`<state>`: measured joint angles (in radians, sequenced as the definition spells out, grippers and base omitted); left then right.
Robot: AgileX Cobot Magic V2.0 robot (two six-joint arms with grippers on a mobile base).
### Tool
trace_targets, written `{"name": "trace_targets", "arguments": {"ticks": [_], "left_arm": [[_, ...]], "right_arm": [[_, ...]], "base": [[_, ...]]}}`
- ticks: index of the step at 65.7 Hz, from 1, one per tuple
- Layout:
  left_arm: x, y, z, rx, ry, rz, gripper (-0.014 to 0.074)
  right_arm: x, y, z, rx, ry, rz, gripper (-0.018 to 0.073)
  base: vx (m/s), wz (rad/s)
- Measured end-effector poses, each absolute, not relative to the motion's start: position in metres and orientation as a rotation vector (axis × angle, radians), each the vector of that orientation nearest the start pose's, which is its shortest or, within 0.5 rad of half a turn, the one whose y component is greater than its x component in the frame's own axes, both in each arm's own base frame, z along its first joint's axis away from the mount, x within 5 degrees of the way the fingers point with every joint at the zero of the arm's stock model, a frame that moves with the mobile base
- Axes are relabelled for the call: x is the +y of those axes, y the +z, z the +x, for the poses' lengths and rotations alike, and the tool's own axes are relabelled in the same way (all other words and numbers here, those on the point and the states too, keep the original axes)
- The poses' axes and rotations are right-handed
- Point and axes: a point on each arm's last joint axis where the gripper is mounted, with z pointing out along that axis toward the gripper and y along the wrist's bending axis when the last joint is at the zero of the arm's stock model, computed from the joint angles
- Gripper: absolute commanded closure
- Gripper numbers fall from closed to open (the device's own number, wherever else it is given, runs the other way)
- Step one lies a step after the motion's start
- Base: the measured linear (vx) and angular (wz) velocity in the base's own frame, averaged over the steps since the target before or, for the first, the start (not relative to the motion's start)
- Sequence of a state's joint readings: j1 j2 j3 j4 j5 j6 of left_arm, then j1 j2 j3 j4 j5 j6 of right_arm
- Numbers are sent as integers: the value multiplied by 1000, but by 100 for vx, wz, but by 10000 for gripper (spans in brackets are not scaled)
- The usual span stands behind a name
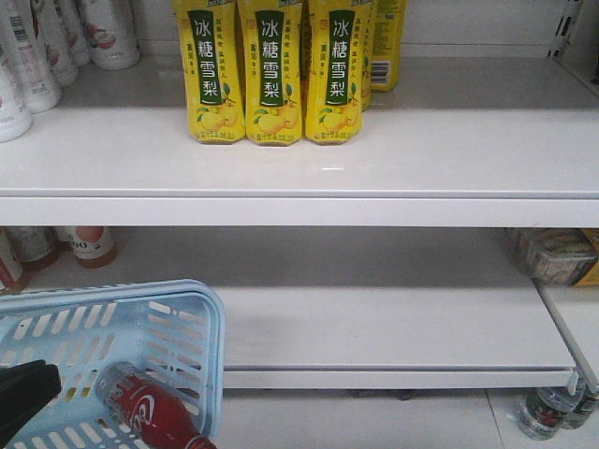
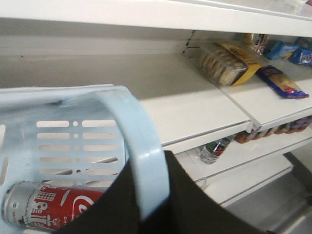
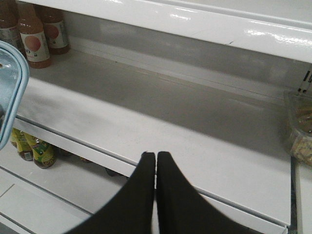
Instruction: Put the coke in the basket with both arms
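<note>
The basket [image 1: 140, 327], pale blue with slotted sides, sat at the lower left of the front view, in front of the lower shelf [image 1: 374, 318]. The coke [image 1: 140, 402] lay on its side inside the basket, on the bottom, its clear grey base pointing toward the basket's back wall; the left wrist view showed the same bottle [image 2: 48, 207] resting just behind the slotted wall. In that view the basket's handle [image 2: 146, 161] arched up and over the black body of the left gripper [image 2: 161, 204], and the handle appeared to pass between its fingers, though the fingertips themselves were hidden, so whether they were clamped on the handle could not be told. A dark part of that arm showed at the left edge of the front view, just beside the basket. The right gripper [image 3: 156, 161] hung to the right of the basket, in front of the lower shelf's edge, its fingers [image 3: 141, 195] pressed together with nothing between them. A corner of the basket rim [image 3: 12, 92] showed at the left of the right wrist view. On the upper shelf [image 1: 328, 173], above the basket, stood yellow drink bottles [image 1: 271, 75].
</note>
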<state>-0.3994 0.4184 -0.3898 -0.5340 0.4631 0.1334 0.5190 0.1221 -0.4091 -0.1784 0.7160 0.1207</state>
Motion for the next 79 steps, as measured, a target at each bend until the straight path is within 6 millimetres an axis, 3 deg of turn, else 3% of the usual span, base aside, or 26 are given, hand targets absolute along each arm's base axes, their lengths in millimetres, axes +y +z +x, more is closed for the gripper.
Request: {"name": "trace_targets", "arguments": {"ticks": [18,36,59,79], "left_arm": [[-41,224,64,1974,-594,198,603],[-30,198,58,1787,-579,103,603],[-20,190,52,1701,-488,27,603],[-8,180,55,1738,-415,-258,603]], "right_arm": [[8,278,36,1861,231,-426,564],[8,278,36,1861,231,-426,564],[8,278,36,1864,232,-426,564],[9,278,36,1865,238,-425,564]], "base": [[0,0],[0,0],[0,0],[0,0]]}}
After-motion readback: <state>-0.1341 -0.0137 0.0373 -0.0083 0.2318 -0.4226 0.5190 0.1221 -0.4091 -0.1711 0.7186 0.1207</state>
